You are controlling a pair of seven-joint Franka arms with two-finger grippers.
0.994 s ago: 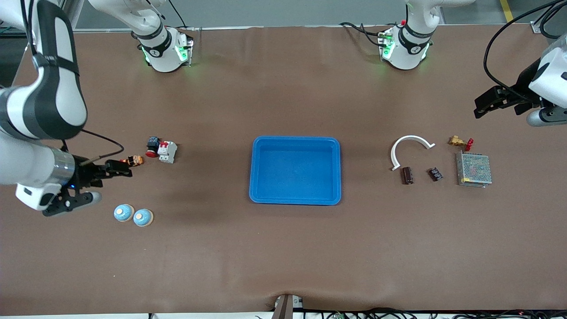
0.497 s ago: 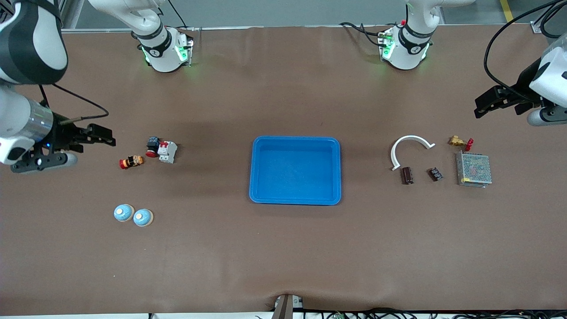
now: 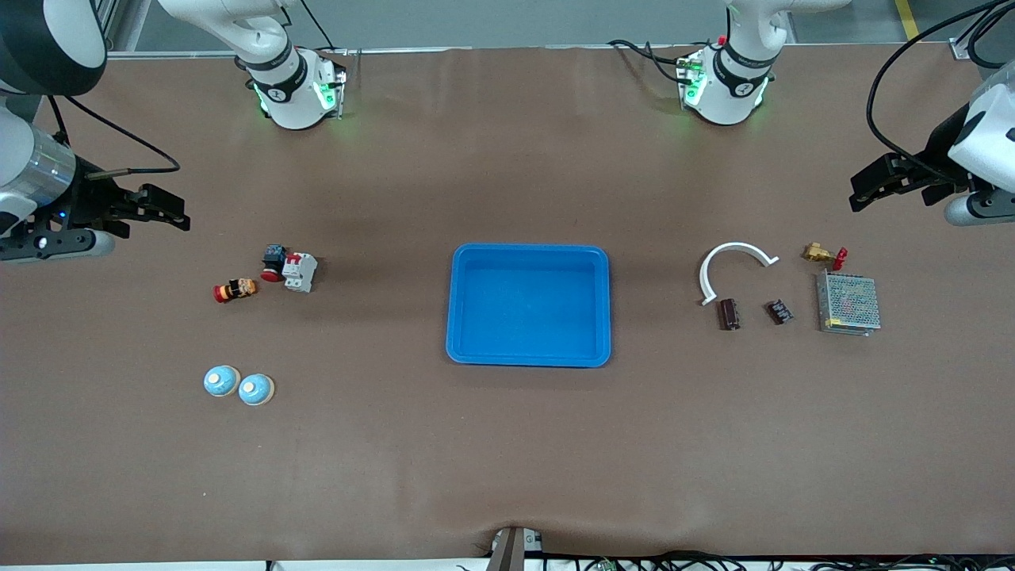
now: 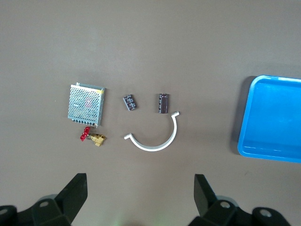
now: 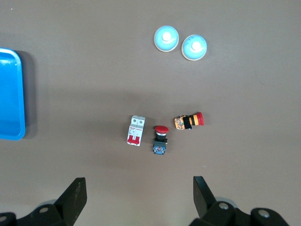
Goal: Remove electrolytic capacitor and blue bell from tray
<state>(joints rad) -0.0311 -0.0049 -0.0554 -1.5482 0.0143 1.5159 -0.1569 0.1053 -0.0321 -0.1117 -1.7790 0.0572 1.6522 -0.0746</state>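
Front view: brown table (image 3: 507,460), blue tray (image 3: 529,252) at centre; capacitor (image 3: 729,313) centre-right, two bells (image 3: 239,385) lower left; grey floor, apparently, along top edge.
Left wrist view: left gripper (image 4: 141,200) spread, empty.
Right wrist view: right gripper (image 5: 138,200) spread, empty.

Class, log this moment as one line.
left gripper: open, over table | right gripper: open, over table | tray: empty | capacitor, bells: on table

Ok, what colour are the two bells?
Light blue domes with a white button on top, clearest in the right wrist view.
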